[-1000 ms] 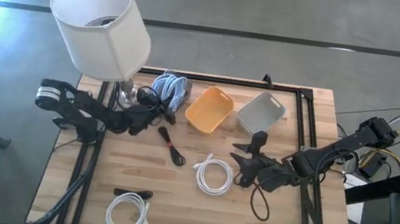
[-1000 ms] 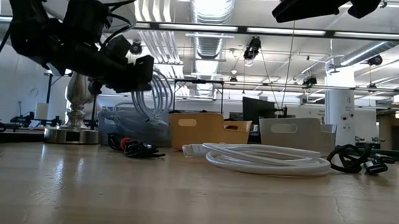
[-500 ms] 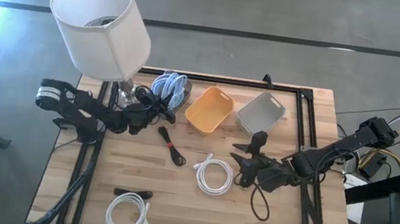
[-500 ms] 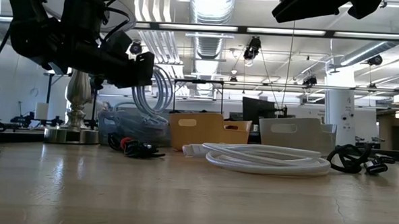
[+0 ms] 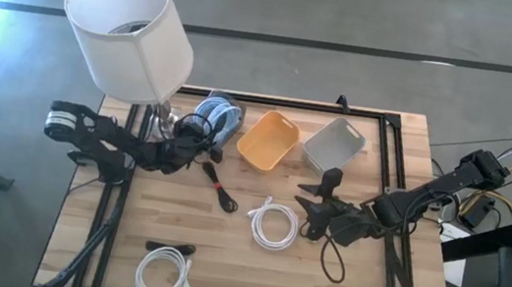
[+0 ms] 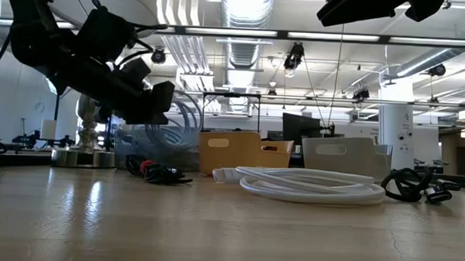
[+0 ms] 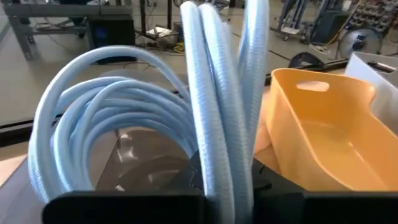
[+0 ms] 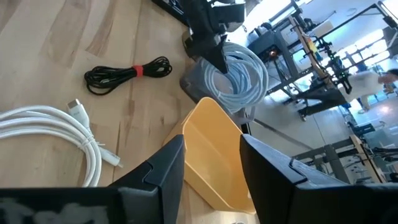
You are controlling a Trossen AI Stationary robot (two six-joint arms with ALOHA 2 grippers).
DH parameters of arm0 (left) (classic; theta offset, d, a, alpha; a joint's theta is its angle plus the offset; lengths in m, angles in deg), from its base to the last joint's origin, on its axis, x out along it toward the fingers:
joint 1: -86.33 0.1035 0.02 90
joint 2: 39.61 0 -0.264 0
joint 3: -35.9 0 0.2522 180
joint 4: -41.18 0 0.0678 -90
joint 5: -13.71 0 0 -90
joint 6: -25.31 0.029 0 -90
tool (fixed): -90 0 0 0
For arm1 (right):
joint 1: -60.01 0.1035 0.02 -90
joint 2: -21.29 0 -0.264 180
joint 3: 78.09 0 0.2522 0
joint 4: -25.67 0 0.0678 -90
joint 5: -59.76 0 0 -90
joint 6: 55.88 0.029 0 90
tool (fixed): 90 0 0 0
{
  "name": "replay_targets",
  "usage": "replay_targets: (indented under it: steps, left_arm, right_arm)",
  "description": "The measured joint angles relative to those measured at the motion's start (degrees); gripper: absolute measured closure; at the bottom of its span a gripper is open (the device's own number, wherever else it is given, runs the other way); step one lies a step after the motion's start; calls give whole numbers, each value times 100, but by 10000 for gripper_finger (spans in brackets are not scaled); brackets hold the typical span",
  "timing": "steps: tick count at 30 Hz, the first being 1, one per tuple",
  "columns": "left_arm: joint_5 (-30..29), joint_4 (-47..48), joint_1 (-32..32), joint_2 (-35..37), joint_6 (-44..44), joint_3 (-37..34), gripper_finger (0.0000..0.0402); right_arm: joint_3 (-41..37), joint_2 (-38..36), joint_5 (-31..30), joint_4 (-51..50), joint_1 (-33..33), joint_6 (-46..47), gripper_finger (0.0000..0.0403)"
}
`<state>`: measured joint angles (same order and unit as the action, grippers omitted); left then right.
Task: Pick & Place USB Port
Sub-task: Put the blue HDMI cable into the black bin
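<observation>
The left gripper is clamped on the blue cable, whose strands rise upright between its fingers. Compared with a moment ago, the coil has dropped from its raised position and the gripper has tipped downward, so the loops now hang low over the clear bin just ahead; the drop looks close. The coil's loops stand on edge, long axis roughly vertical. Just beyond lies the yellow bin. The right gripper waits open, well apart, near the white cable.
</observation>
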<state>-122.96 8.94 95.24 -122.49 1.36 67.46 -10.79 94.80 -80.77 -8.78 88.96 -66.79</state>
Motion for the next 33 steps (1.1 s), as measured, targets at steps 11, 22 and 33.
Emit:
replay_targets:
  steps: [11,22,33]
  left_arm:
    - [-404,122,2,-20,187,83,310]
    - [-579,164,2,10,179,84,234]
    - [-570,1158,-100,862,173,85,191]
  right_arm:
    - [0,0,-1,2,0,1,247]
    - [0,-2,-1,2,0,1,254]
    - [0,0,0,0,1,115,247]
